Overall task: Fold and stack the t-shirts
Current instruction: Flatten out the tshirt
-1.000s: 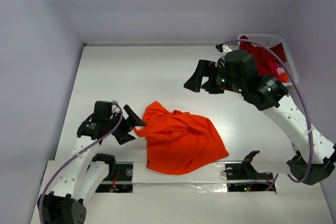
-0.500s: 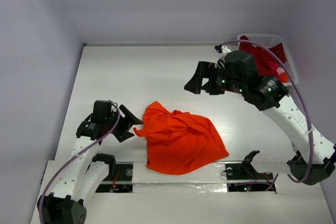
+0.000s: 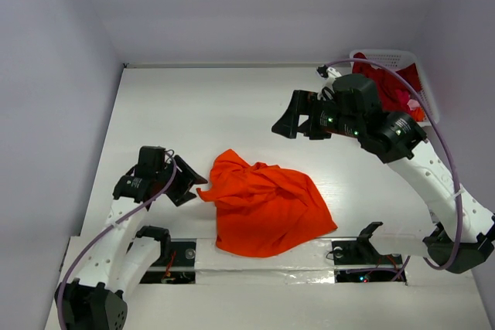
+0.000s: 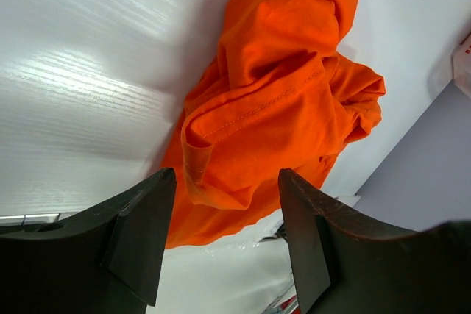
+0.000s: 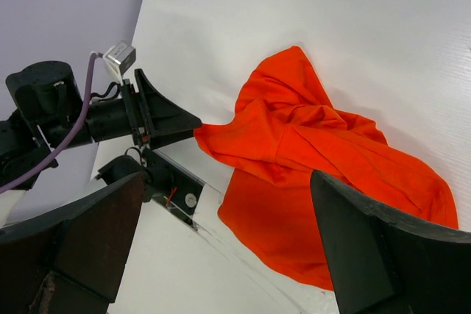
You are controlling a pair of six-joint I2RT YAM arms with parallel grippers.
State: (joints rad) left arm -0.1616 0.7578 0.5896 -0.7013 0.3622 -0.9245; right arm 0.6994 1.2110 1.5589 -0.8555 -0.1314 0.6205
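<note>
The orange-red t-shirt (image 3: 267,206) lies crumpled at the lower centre of the top view, close to the near edge of the counter (image 3: 216,106). Its bulk runs from a narrow corner at the left to a broad lobe at the lower right. That left corner is where the left jaws are placed, at the end of the left arm (image 3: 128,206). In the left wrist view a hemmed fold of the cloth is seen in the gap ahead of the two dark fingers (image 4: 140,233). The left jaws are held partly apart, and nothing is seen to be clamped between them.

The right jaws are spread wide and empty. They hang over bare counter to the upper right of the shirt, well apart from it, so the left arm is judged much the nearer for a first grasp.

Open counter is available above and to the left of the shirt, enough for it to be drawn out flat. Its lower edge lies at the strip along the near edge, so little room is judged to remain that way. The dark red t-shirts (image 3: 387,83) are heaped in the white basket (image 3: 387,55) at the upper right, well clear.
</note>
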